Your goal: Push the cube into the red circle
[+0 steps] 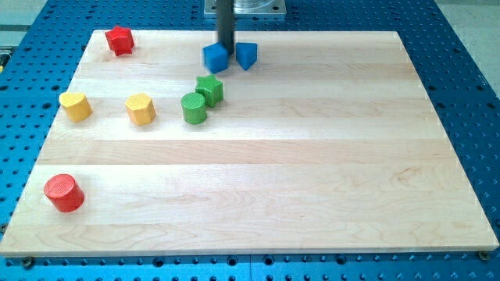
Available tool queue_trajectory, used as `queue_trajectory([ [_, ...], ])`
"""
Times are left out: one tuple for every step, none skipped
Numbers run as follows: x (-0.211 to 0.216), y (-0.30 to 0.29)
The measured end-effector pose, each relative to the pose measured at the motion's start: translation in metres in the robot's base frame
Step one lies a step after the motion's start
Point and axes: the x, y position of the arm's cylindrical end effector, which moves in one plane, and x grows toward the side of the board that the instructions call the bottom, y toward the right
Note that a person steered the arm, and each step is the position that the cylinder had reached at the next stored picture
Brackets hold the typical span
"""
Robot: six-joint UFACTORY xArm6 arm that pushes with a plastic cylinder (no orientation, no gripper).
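The blue cube (215, 57) sits near the view's top centre of the wooden board. My tip (226, 49) is a dark rod that comes down just at the cube's upper right, between it and a blue triangular block (247, 55); it looks to touch the cube. The red circle, a red cylinder (63, 193), stands far off at the view's bottom left.
A green star block (209, 90) and a green cylinder (194, 108) lie just below the cube. A yellow hexagonal block (141, 108) and a yellow heart-like block (75, 105) sit at the left. A red star block (119, 40) is at top left. Board edge (250, 254).
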Motion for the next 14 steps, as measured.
queue_trajectory([
  [0.029,-0.047],
  [0.070,-0.069],
  [0.059,-0.085],
  [0.058,-0.059],
  [0.093,-0.058],
  [0.154,-0.058],
  [0.150,-0.063],
  [0.121,-0.063],
  [0.132,-0.004],
  [0.179,-0.008],
  [0.232,-0.066],
  [0.234,-0.083],
  [0.253,-0.048],
  [0.278,-0.111],
])
